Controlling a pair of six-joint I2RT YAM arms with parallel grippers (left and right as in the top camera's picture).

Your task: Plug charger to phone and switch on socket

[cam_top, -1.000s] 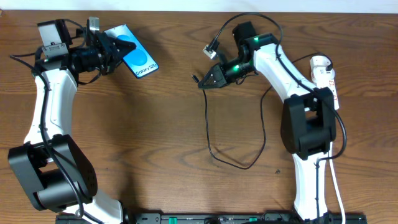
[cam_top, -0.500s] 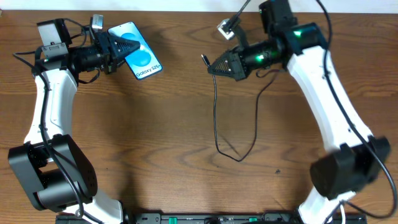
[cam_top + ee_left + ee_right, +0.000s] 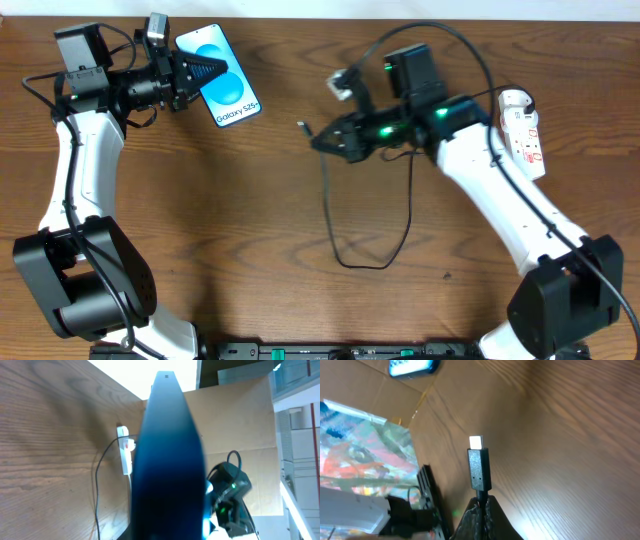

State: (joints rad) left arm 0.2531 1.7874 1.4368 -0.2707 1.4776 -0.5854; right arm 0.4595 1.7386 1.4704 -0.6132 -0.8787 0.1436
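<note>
Holding the phone (image 3: 225, 88) by one long side, the left hand (image 3: 208, 71) is clenched on it, while the right hand (image 3: 322, 139) grips the charger (image 3: 326, 200) just behind its plug tip, aimed at the phone but well apart to its right. Neither step appears done: the plug is not inserted, and the socket (image 3: 524, 128), far right of the phone on the tabletop (image 3: 250, 230), lies untouched.
</note>
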